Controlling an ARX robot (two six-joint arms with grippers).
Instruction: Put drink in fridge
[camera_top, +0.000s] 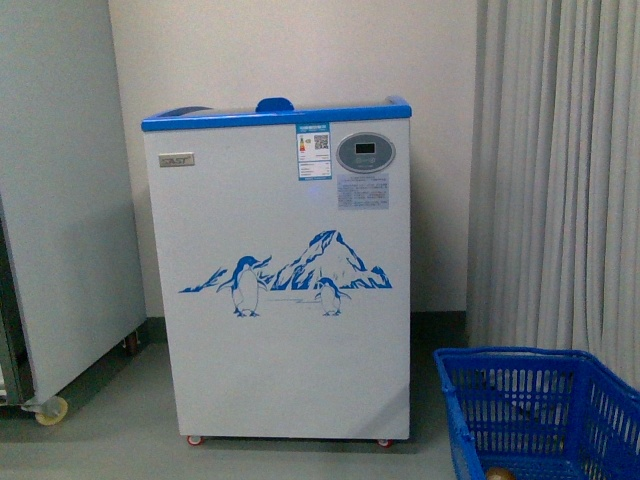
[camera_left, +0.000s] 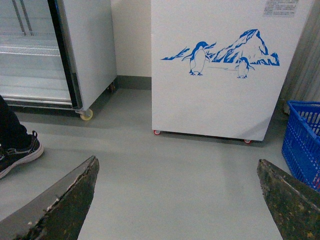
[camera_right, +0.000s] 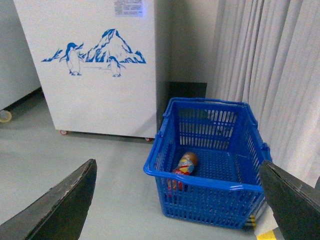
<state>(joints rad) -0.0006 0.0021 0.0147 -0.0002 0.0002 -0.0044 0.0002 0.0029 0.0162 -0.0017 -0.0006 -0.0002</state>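
A: Where is the fridge standing?
B: The fridge (camera_top: 290, 290) is standing on the grey floor (camera_top: 110, 440) against the wall, with the tall grey-white cabinet (camera_top: 60, 200) to its left and the curtain (camera_top: 560, 170) to its right; its penguin decal (camera_top: 290, 272) is facing the robot
A: And the drink?
B: The drink (camera_right: 185, 165) is lying on its side in the blue basket (camera_right: 215, 202), which is resting on the floor near the fridge's front right corner, apart from it and in front of the curtain
A: What is the left hand doing?
B: The left hand (camera_left: 176, 162) is hanging over bare floor in front of the fridge, its fingers (camera_left: 70, 200) spreading wide and gripping nothing; a dark shoe (camera_left: 20, 150) is showing at the edge of its view
A: And the right hand?
B: The right hand (camera_right: 177, 164) is hovering over the floor, pointing toward the basket, also gaping wide and carrying nothing
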